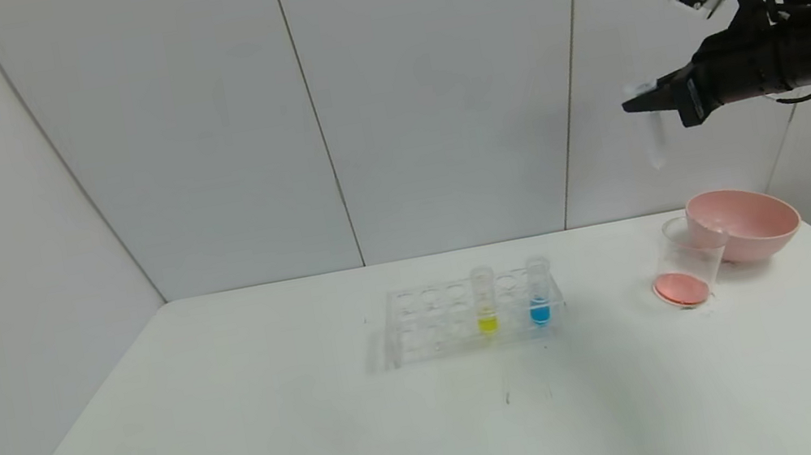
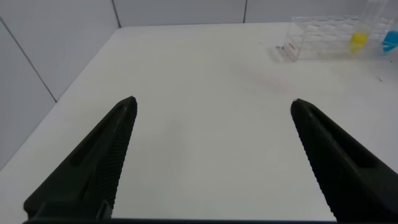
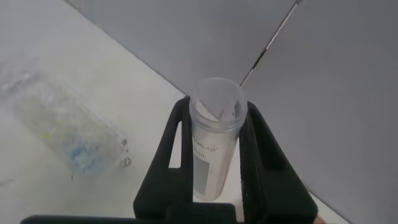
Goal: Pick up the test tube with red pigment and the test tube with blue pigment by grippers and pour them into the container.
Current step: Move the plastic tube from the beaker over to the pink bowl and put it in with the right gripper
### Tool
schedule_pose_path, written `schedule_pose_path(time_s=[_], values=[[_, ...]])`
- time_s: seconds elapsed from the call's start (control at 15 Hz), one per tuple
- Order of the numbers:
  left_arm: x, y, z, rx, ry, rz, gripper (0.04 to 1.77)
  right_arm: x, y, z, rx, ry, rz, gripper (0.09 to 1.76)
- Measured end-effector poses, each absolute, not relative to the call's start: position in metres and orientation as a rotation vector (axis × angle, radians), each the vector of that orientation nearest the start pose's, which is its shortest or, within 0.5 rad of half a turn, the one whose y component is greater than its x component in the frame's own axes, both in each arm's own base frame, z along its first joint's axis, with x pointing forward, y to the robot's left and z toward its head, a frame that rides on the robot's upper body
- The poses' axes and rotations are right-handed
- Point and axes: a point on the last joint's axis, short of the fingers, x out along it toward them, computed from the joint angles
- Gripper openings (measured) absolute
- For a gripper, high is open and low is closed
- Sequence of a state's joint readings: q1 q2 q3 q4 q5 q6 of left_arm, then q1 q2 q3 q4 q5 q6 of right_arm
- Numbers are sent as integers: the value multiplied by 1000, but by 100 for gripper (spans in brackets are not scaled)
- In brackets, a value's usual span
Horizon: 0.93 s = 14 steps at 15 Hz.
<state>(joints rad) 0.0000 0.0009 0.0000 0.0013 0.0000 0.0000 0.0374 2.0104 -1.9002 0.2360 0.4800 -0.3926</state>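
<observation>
Right claw holds an emptied tube high above the cup; left claw waits spread.

Head view: the right gripper (image 1: pixel 640 102) pinches a clear test tube (image 1: pixel 656 136) hanging upright, high above the container (image 1: pixel 686 255), which holds red liquid and touches the pink bowl (image 1: pixel 751 223). The test tube with blue pigment (image 1: pixel 538 292) stands in the rack (image 1: pixel 422 323) beside a yellow tube (image 1: pixel 484 301).
Left wrist view: the left gripper (image 2: pixel 211 134) is spread wide over the table (image 2: pixel 205 74).
Right wrist view: fingers (image 3: pixel 177 146) clamp the tube's rim.

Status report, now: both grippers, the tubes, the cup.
Right gripper shut on emptied clear plastic tube, raised. Left gripper open, idle. Blue-liquid tube racked. Clear tapered cup holds red liquid. Nothing obstructing.
</observation>
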Motion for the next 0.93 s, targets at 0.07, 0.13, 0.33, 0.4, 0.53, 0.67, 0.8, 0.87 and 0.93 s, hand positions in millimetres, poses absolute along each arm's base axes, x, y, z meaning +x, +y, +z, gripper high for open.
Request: schedule_pose_path(time_s=[0.07, 0.13, 0.33, 0.4, 0.53, 0.67, 0.8, 0.87, 0.93], values=[[-23, 0, 75, 0, 2, 0, 176, 404, 26, 291, -258, 210, 559, 49], [-23, 0, 75, 0, 2, 0, 176, 405, 27, 286, -220, 181, 548, 49], [-23, 0, 75, 0, 1, 0, 176, 397, 28, 265, -103, 117, 487, 49], [-23, 0, 75, 0, 2, 0, 176, 390, 28, 256, -68, 111, 462, 49], [-23, 0, 75, 0, 2, 0, 176, 373, 27, 240, -23, 118, 413, 49], [-23, 0, 75, 0, 2, 0, 176, 357, 22, 229, -2, 115, 315, 49], [-23, 0, 75, 0, 1, 0, 176, 348, 11, 224, 10, 95, 262, 49], [-23, 0, 75, 0, 2, 0, 176, 345, 7, 223, 21, 77, 251, 49], [-23, 0, 75, 0, 2, 0, 176, 344, 5, 222, 39, 63, 250, 49]])
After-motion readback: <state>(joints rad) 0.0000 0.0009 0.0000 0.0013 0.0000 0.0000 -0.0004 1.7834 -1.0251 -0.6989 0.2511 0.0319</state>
